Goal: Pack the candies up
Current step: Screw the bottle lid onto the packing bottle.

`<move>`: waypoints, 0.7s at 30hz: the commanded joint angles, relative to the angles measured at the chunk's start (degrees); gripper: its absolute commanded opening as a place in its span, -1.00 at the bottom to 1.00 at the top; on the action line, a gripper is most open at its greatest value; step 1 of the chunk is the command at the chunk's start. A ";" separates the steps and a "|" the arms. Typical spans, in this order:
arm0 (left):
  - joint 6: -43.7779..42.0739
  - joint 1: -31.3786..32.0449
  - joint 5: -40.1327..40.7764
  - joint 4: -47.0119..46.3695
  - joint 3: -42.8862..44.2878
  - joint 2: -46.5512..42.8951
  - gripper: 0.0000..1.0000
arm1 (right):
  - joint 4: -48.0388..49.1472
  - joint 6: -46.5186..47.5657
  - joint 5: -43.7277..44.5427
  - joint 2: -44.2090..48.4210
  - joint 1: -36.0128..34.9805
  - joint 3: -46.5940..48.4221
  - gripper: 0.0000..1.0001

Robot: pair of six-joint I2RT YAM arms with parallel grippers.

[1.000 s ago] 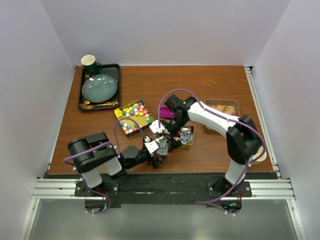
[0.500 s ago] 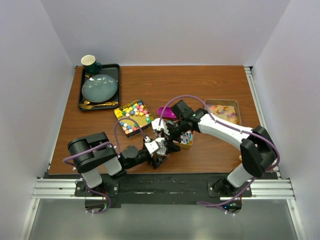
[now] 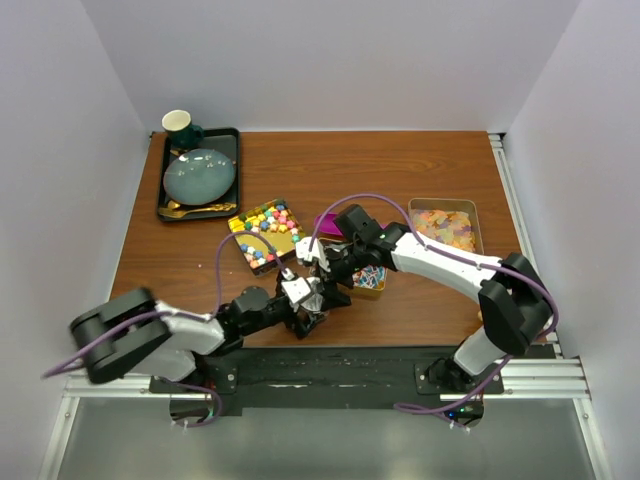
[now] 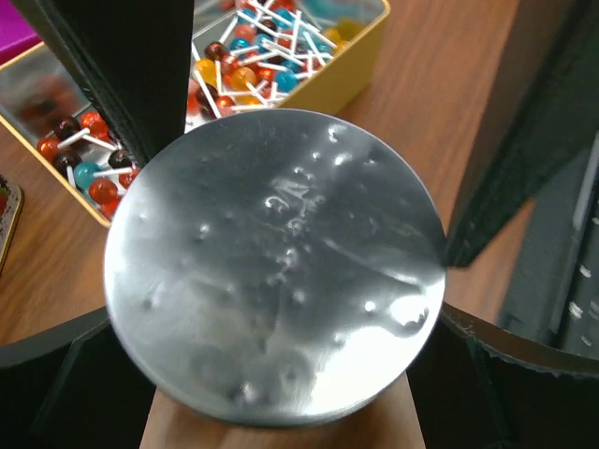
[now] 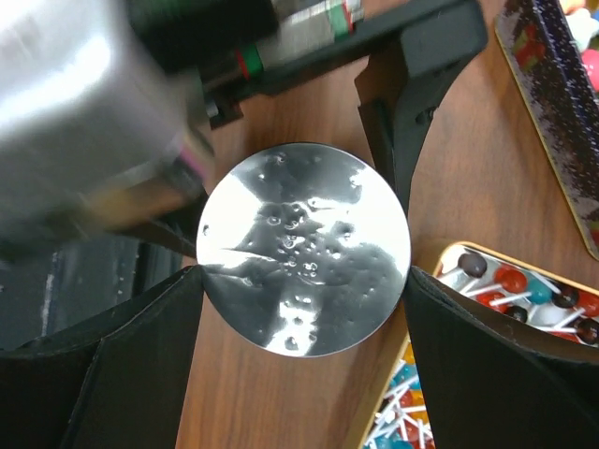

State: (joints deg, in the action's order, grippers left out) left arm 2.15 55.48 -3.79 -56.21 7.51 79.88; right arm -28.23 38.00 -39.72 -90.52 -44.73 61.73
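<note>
Candies lie loose in open tins on the desk, and none look packed yet. Both arms meet at a round silver tin. The left fingers are open around it and the right fingers squeeze its sides. Next, I think, one must twist or let go. Since half a second ago the left arm has stretched out.

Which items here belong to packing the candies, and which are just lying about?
Job: mixed candies, lollipops, gummies, silver lid in right gripper, probably scoop.
Lying about: tray, cup, plate, spoon.
</note>
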 commanded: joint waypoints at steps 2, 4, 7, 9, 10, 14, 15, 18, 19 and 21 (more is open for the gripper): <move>-0.66 0.06 -14.04 15.57 3.56 -18.95 1.00 | 0.19 -1.26 9.40 -1.86 0.87 -0.39 0.37; -0.66 -0.46 -14.57 24.36 5.22 -25.25 1.00 | -1.47 -1.00 8.27 -1.24 0.78 0.66 0.97; -1.01 -1.16 -14.67 35.44 7.77 -32.21 1.00 | -3.32 -2.22 8.26 1.31 1.05 2.07 0.98; -0.40 -1.43 -14.23 40.44 8.14 -34.43 1.00 | -4.20 -2.23 9.31 2.63 1.14 2.60 0.97; 1.78 -1.61 -13.36 40.30 7.44 -35.39 1.00 | -4.12 -2.66 9.66 2.72 1.22 3.04 0.97; 2.42 -2.48 -11.15 40.64 6.90 -36.98 1.00 | -4.29 -3.89 10.54 3.42 1.22 4.09 0.97; 2.85 -3.09 -11.15 42.13 7.25 -37.59 1.00 | -4.55 -4.16 10.98 4.03 1.22 4.27 0.97; 4.44 -6.61 -13.17 43.81 8.40 -38.65 1.00 | -4.64 -5.56 11.86 4.21 2.10 5.32 0.97; 4.70 -7.40 -12.82 43.73 8.31 -38.57 1.00 | -4.29 -6.35 11.86 4.04 2.19 5.76 0.97; 4.79 -7.93 -12.12 42.85 8.14 -37.87 1.00 | -2.54 -7.49 11.60 3.16 2.19 5.94 0.97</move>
State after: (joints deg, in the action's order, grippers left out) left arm 4.95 49.04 -14.06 -13.78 13.41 41.80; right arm -34.61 33.58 -29.47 -88.75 -43.05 64.73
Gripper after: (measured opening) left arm 0.999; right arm 0.986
